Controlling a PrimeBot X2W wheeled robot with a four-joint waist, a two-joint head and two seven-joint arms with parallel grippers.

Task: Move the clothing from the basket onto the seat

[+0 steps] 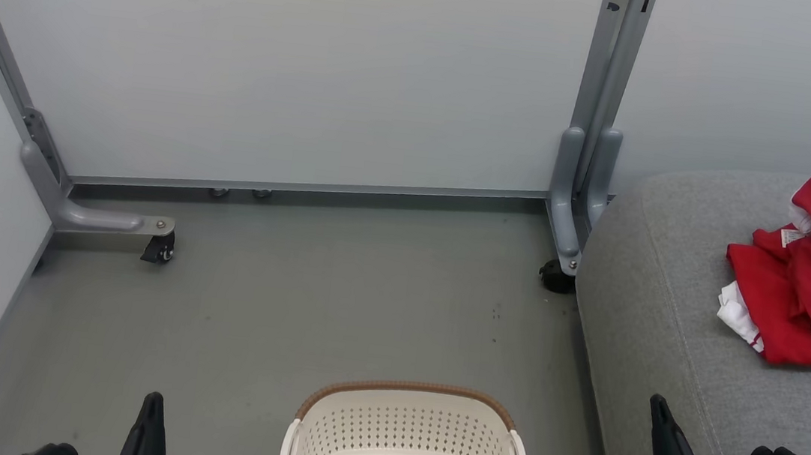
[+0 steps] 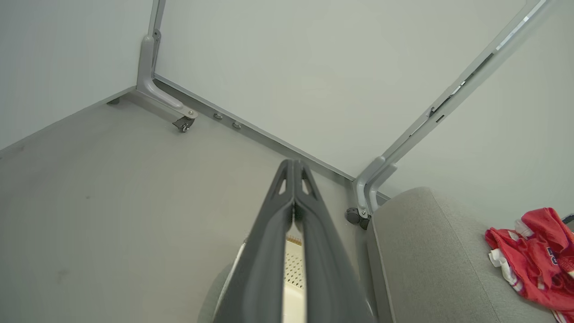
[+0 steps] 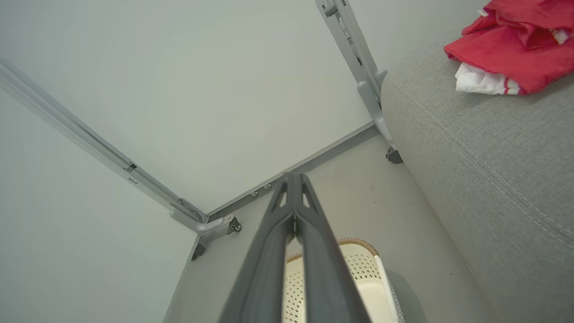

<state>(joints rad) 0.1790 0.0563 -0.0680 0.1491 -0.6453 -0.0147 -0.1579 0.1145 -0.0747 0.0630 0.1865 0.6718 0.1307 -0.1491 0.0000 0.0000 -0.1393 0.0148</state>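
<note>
red sports clothing [image 1: 803, 314] is lying bunched on the grey seat [image 1: 667, 315] right of the basket [image 1: 407, 388]; left gripper [image 1: 154, 398] and right gripper [image 1: 657, 403] are flanking the basket, jaws pressed together, empty

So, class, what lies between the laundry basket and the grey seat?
Just a narrow strip of bare grey floor. The head view shows it between the basket and the seat, with nothing resting there.

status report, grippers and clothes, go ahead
Left gripper shut, empty. Right gripper shut, empty. Clothing heaped on the seat; basket shows nothing inside. Nothing in the way.
</note>
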